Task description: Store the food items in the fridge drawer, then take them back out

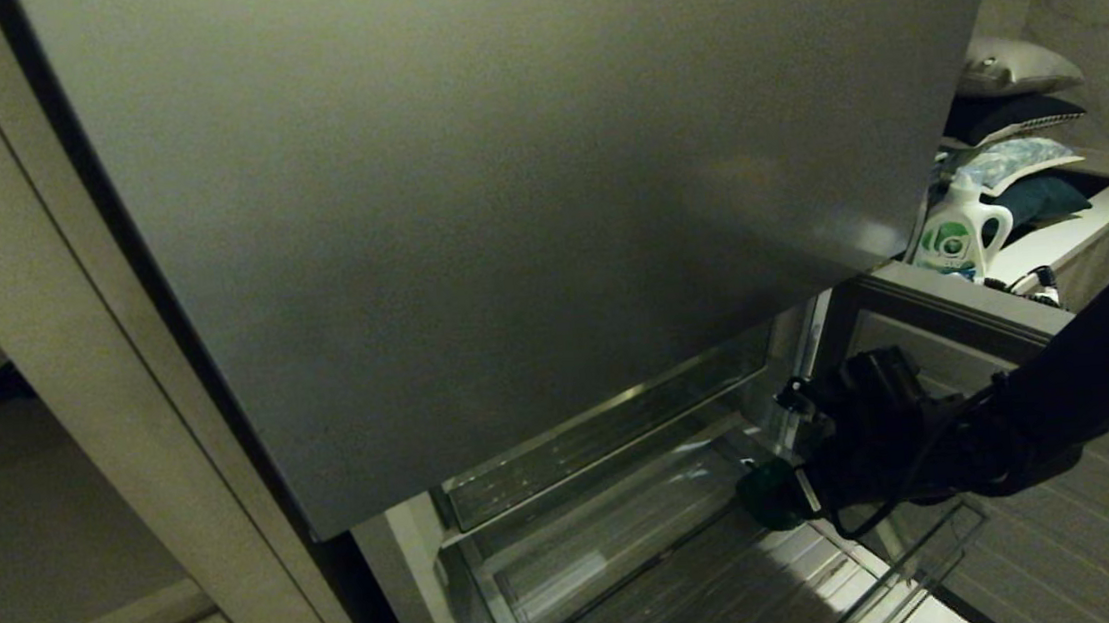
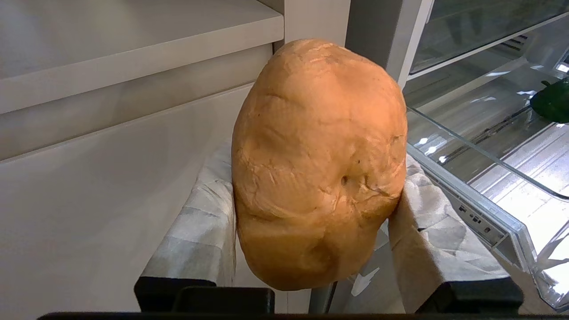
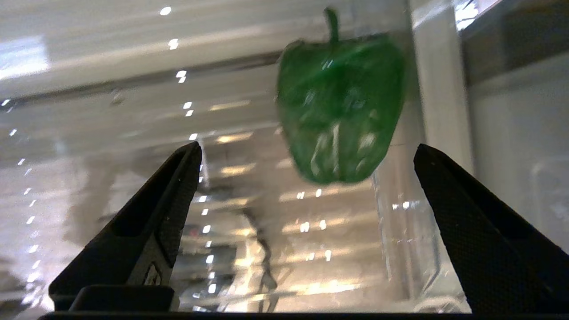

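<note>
**Pepper let go over the drawer, bread waiting its turn**

The right gripper reaches in from the right over the open fridge drawer, below the big grey fridge door. Its two black fingers stand spread wide and hold nothing. Just beyond their tips sits the green pepper, stem pointing away from the wrist, apart from both fingers and blurred. Whether it already rests on the drawer floor or is in mid-drop I cannot tell. In the head view the pepper shows as a dark green lump at the tip of the right arm, at the right side of the drawer, close to its side wall. That spot makes sense: it is the nearest part of the drawer for an arm coming in from the right, and it leaves the ribbed floor to the left bare for a second item.

The left gripper is out of the head view. Its cloth-wrapped fingers are partly open and pressed against both flanks of the orange-tan bread, which stands upright between them. The grip looks wide because the loaf is bulky. It is held beside the pale cabinet fronts, near the drawer's left corner, probably so the bread stays clear while the right arm works.

By my judgement the storing half is under way, with the bread not yet put in.
</note>
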